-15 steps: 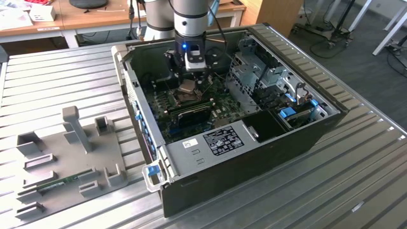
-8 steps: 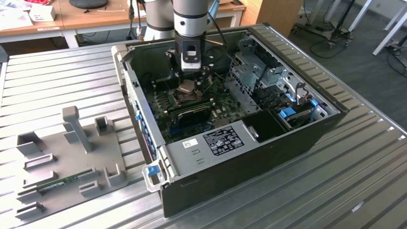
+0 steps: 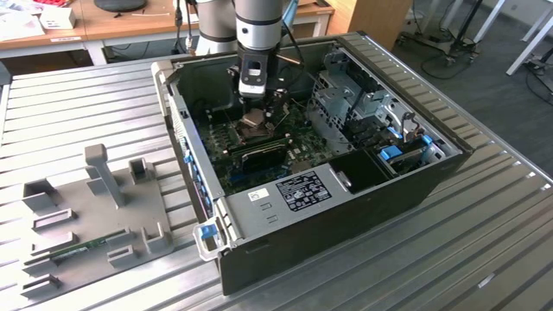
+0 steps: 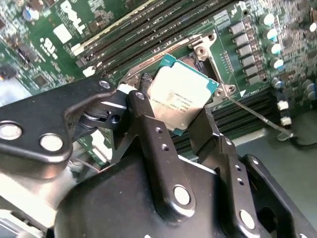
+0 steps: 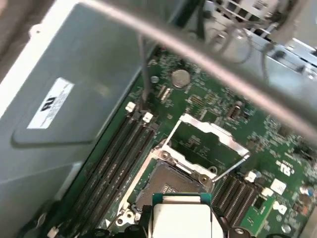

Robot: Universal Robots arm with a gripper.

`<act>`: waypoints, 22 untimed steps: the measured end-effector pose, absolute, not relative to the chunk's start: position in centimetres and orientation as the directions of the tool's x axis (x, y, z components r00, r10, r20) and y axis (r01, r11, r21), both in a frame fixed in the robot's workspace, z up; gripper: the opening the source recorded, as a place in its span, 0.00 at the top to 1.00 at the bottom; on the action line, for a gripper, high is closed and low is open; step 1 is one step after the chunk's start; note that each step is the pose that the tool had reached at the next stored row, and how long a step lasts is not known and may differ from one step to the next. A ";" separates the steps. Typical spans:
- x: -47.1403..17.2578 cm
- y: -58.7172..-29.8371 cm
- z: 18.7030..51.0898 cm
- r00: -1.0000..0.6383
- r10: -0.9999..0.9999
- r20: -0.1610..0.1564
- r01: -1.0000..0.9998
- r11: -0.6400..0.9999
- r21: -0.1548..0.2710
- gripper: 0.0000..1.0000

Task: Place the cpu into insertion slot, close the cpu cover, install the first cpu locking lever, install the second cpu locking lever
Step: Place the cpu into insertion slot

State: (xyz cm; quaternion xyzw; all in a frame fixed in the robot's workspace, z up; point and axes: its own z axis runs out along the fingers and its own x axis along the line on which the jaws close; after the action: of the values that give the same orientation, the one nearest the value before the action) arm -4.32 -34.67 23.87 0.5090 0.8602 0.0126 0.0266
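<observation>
My gripper (image 4: 171,110) is positioned inside the open computer case (image 3: 432,175), low over the green board (image 5: 277,148). My two fingers (image 4: 148,134) pinch the chip (image 4: 181,91) by opposite edges. The chip's silver top faces up, and it is turned askew against the outline of the socket (image 5: 171,181). The chip hangs over the near part of the socket; I cannot tell whether it touches the socket. The cover (image 5: 208,141) stands swung up on its hinge along one edge of the socket, so the socket is uncovered. A thin wire lever (image 4: 255,115) angles away from the socket, unlatched. Long dark memory slots (image 5: 116,153) run beside the socket. In the exterior view, the case lies on a slatted metal table (image 3: 484,259). A grey holder tray (image 3: 95,214) rests on the table at the exterior view's left, apart from the case
</observation>
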 end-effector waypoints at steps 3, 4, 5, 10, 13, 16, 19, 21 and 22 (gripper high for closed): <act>-4.3 -34.7 23.9 -0.440 0.897 -0.033 0.896 0.441 0.048 0.46; -4.3 -34.7 23.9 -0.437 0.899 -0.033 0.898 0.438 0.048 0.46; -4.3 -34.7 23.9 -0.436 0.899 -0.033 0.898 0.438 0.048 0.46; -4.3 -34.7 23.9 -0.424 0.905 -0.033 0.904 0.425 0.049 0.46; -4.3 -34.7 23.8 -0.374 0.927 -0.033 0.926 0.375 0.048 0.46; -4.3 -34.7 23.8 -0.329 0.944 -0.033 0.942 0.331 0.048 0.46; -4.3 -34.7 23.8 -0.296 0.955 -0.033 0.954 0.297 0.048 0.46; -4.3 -34.7 23.8 -0.273 0.962 -0.033 0.960 0.274 0.048 0.46; -4.3 -34.7 23.7 -0.262 0.965 -0.033 0.964 0.263 0.049 0.46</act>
State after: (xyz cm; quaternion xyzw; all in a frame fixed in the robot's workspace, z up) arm -4.32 -34.66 23.75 0.6069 0.7942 0.0093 0.0278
